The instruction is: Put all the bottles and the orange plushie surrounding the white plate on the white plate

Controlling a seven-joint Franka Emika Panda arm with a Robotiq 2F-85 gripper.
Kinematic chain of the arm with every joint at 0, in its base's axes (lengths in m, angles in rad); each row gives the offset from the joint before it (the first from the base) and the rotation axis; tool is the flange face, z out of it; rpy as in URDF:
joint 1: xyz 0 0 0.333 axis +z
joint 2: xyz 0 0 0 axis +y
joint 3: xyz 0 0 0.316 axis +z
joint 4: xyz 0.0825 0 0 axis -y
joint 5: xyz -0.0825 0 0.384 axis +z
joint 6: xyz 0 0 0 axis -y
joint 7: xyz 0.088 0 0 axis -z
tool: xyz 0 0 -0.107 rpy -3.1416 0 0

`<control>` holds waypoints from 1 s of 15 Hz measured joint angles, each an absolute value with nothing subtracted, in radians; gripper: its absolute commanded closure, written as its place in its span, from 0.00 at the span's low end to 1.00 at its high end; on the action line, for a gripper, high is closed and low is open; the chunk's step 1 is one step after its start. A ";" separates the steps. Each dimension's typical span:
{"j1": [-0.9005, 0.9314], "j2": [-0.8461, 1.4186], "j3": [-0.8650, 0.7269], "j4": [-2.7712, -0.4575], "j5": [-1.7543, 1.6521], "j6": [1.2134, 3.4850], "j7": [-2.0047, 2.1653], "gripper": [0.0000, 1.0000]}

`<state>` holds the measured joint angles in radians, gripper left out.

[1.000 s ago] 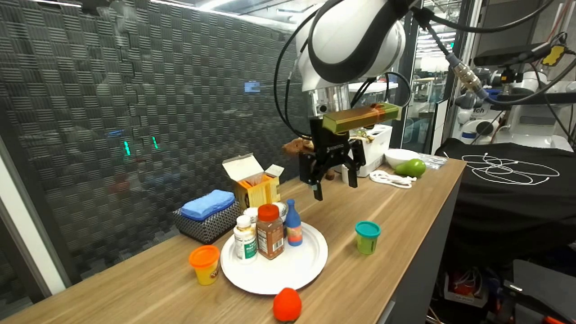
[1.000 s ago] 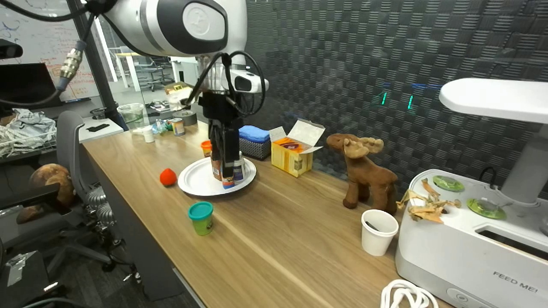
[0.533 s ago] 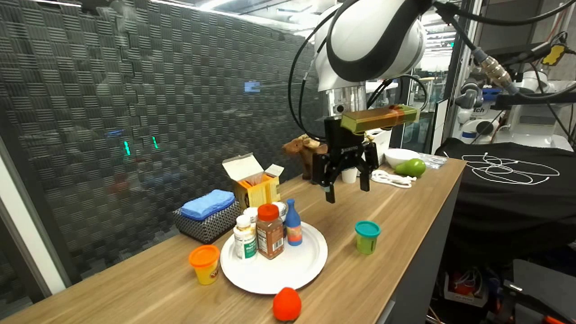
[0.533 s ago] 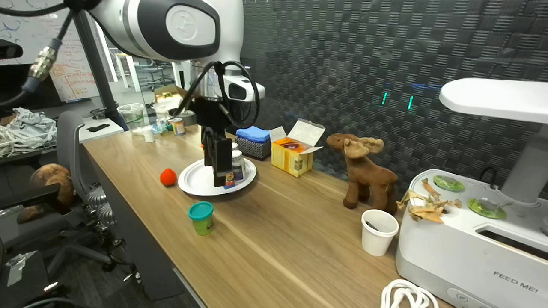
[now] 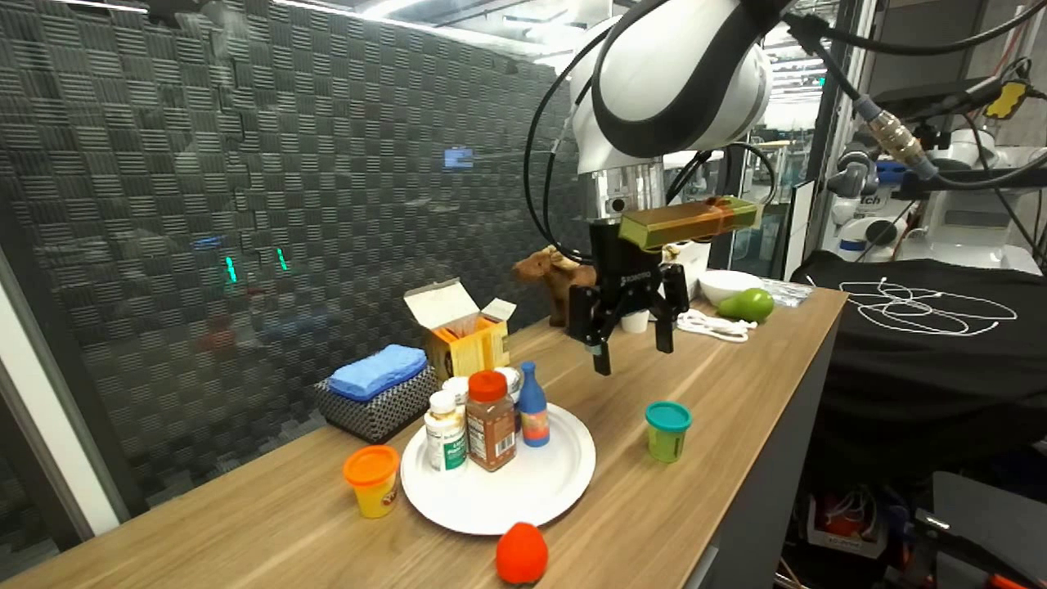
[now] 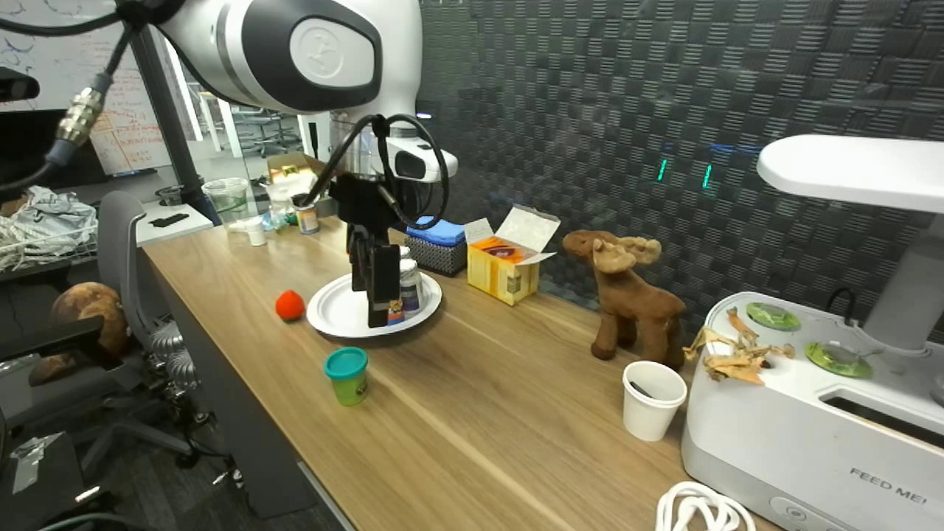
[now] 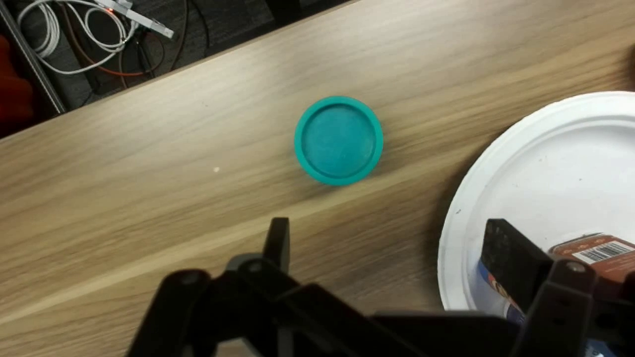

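1. The bottle part of the job looks done, as far as I can judge: a white bottle, a brown bottle and a blue bottle stand upright on the white plate, with white-topped bottles partly hidden behind.
2. The orange plushie sits on the table just beside the plate, not on it — so moving it there seems to be the step left.
3. A green tub and a yellow tub also stand off the plate; whether the task counts them as bottles, I cannot tell.
4. The next move probably calls for taking the gripper round to the plushie, lowering over it, squeezing gently and setting it on the bare part of the plate, away from the bottles.
5. The gripper's fingers stand wide apart with nothing between them.
6. It hangs above the table, touching nothing that I can see. In the wrist view the green tub lies ahead of the fingers — not between them.
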<state>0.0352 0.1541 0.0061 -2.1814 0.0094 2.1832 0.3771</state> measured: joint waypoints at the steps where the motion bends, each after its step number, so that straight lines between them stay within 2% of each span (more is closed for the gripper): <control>1: 0.035 0.155 0.006 -2.183 0.009 2.183 0.377 0.00; 15: 0.003 0.168 -0.024 -2.334 0.011 2.388 0.329 0.00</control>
<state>0.0030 0.1675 -0.0236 -2.3339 0.0109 2.3879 0.3286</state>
